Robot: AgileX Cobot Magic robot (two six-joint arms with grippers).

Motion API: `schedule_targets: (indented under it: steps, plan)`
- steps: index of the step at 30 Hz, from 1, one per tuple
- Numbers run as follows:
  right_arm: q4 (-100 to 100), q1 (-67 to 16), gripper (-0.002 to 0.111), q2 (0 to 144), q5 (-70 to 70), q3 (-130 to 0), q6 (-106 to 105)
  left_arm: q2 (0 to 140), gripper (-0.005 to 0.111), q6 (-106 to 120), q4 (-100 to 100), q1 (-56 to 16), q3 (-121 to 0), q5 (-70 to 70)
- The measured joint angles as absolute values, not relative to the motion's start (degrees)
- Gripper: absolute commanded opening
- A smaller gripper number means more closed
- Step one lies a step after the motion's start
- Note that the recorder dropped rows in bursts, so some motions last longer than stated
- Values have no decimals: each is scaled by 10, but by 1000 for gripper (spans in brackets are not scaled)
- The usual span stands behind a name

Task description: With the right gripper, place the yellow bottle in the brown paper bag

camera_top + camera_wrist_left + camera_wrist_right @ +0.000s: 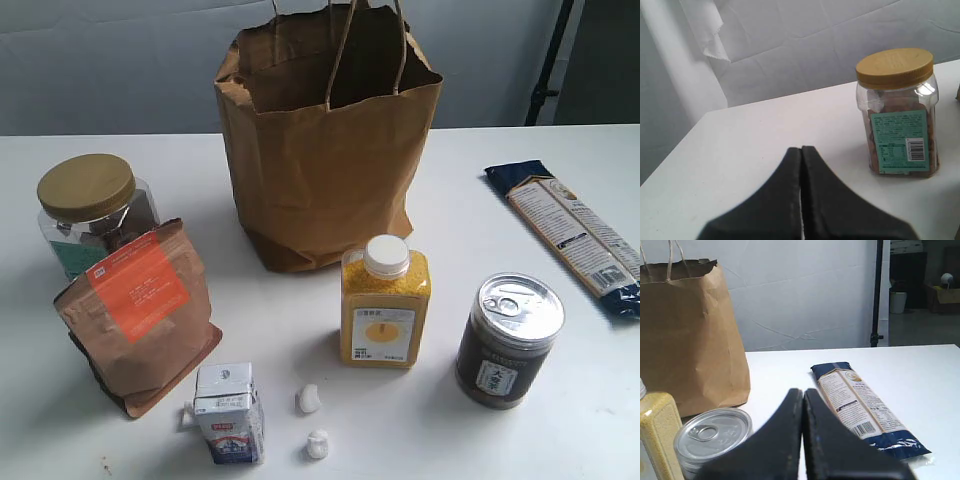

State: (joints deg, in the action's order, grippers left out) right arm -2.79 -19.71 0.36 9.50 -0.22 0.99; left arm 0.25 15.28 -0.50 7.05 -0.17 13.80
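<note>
The right hand (803, 395) is fully closed, gripping nothing. The yellow bottle (385, 312) stands upright and untouched on the tabletop (500, 230).

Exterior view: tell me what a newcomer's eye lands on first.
The tall brown paper bag dominates, standing open at the back middle of the white table. Just in front of it stands the yellow bottle with its white cap. A dark pull-tab can flanks it on the right, and a brown pouch with an orange label stands further off on the left.
</note>
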Motion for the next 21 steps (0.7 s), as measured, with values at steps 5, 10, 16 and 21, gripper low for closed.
schedule_targets:
  steps: [5, 10, 16, 21]
  plan:
    - [-28, -197, 0, 4, 95, -2, 10, 2, 0, 153, -5, 71, -2, 138]
    - [-28, -197, 0, 4, 91, -2, 10, 2, 0, 153, -5, 71, -2, 138]
    - [-28, -197, 0, 4, 78, -5, 71, 2, 0, 153, -5, 71, -2, 138]
    - [-22, -197, 0, 55, 80, -64, 162, 2, 0, 153, -5, 71, -2, 138]
